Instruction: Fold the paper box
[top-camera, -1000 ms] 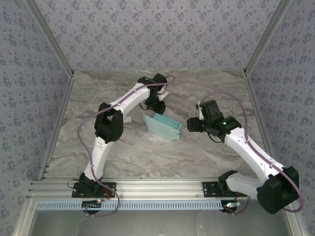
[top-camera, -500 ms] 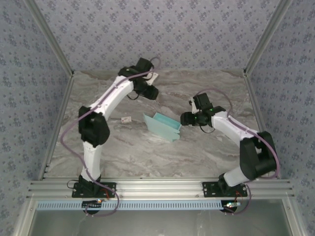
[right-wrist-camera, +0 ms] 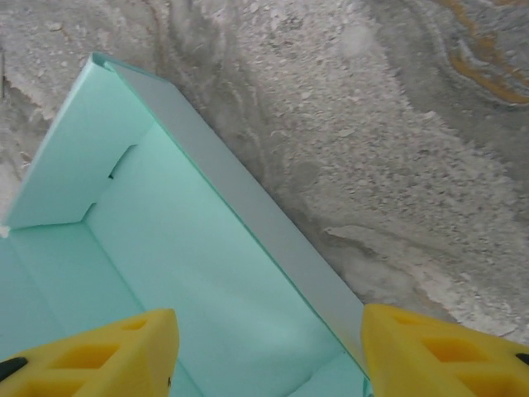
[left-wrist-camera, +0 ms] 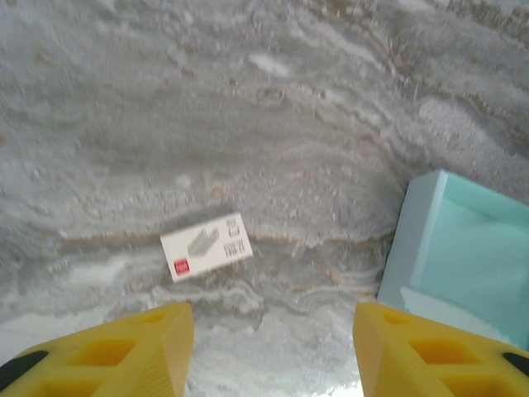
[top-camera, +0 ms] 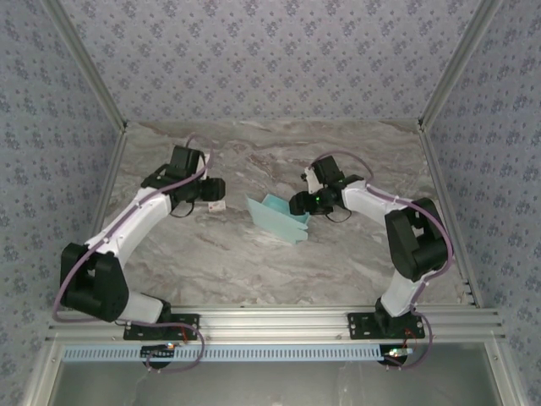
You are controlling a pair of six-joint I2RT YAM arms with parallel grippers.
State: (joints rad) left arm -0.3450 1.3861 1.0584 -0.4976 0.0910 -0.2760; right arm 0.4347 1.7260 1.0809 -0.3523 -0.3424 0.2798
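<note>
The pale turquoise paper box (top-camera: pixel 277 217) lies partly folded at the middle of the marble table, its walls raised and its top open. My right gripper (top-camera: pixel 299 203) hovers open at the box's right end; in the right wrist view its yellow fingertips (right-wrist-camera: pixel 99 351) straddle the box's long wall (right-wrist-camera: pixel 248 223) and open inside. My left gripper (top-camera: pixel 217 191) is open to the left of the box, over bare table. The left wrist view has the box's corner (left-wrist-camera: pixel 450 248) at the right edge, with nothing between the yellow fingers (left-wrist-camera: pixel 124 351).
A small white tag (top-camera: pixel 216 205) with a red mark lies on the table just left of the box, also visible as the tag (left-wrist-camera: pixel 206 246) ahead of the left fingers. Patterned walls and metal frame rails (top-camera: pixel 101 203) bound the table.
The left arm has swung from the far side of the box up and left, to beside the white tag. The right gripper has moved left, up to the box's right end.
</note>
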